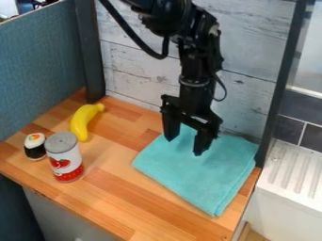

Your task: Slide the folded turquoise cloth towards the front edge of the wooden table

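Gripper (184,147) over folded teal cloth (204,172), jaws released, spread apart; can't tell if tips touch it. Cloth lies flat on wooden bench (113,193), at right of view. Left side: upright can with tomato label (65,162), toy sushi roll (35,147) just beside it, yellow banana (80,123) near, toward the back.

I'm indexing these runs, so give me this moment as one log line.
tool: open, empty, over folded turquoise cloth | can: upright, beside sushi toy and yellow banana | surface: wooden counter
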You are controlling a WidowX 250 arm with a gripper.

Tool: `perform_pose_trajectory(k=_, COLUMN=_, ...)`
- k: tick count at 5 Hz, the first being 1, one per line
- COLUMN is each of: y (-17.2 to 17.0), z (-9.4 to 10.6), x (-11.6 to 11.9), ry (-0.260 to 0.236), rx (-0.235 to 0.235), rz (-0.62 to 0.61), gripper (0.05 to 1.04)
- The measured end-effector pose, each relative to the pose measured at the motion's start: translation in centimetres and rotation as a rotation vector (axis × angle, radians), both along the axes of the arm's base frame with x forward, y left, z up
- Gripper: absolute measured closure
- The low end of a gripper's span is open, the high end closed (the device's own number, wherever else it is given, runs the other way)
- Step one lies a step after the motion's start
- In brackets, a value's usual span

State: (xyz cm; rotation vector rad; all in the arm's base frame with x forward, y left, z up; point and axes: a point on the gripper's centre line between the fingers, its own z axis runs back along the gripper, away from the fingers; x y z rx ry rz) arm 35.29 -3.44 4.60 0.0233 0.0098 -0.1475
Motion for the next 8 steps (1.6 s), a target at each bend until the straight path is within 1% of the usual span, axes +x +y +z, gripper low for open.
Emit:
perform_pose_trajectory(k=1, y=-1.3, z=-1.5, x=0.2, ry=0.000, rx=-0.014, rz=-0.011, gripper=0.083)
perform_pose_trajectory(k=2, y=-1.5, z=-2.3, x=-0.2, ry=0.035, rx=0.008, rz=-0.005, gripper=0.083)
perform_pose_trajectory(k=3, y=-2.1, z=-2.9, x=-0.8, ry=0.085, rx=0.022, rz=-0.018, gripper=0.083)
perform_pose_trajectory(k=4, y=-2.4, z=-3.1, x=-1.7, ry=0.125, rx=0.029, rz=-0.034, gripper=0.083)
perform_pose_trajectory(k=5, y=-2.5, z=-3.3, x=-4.2, ry=0.231, rx=0.055, rz=-0.026, gripper=0.083)
perform_pose_trajectory(k=6, y=-1.7, z=-3.1, x=-8.2, ry=0.325, rx=0.095, rz=0.004, gripper=0.083)
perform_pose_trajectory(k=7, y=-1.2, z=-2.6, x=-10.1, ry=0.343, rx=0.106, rz=0.033, gripper=0.083)
perform_pose_trajectory(k=8, y=-0.9, z=-2.8, x=-10.8, ry=0.336, rx=0.072, rz=0.043, gripper=0.083)
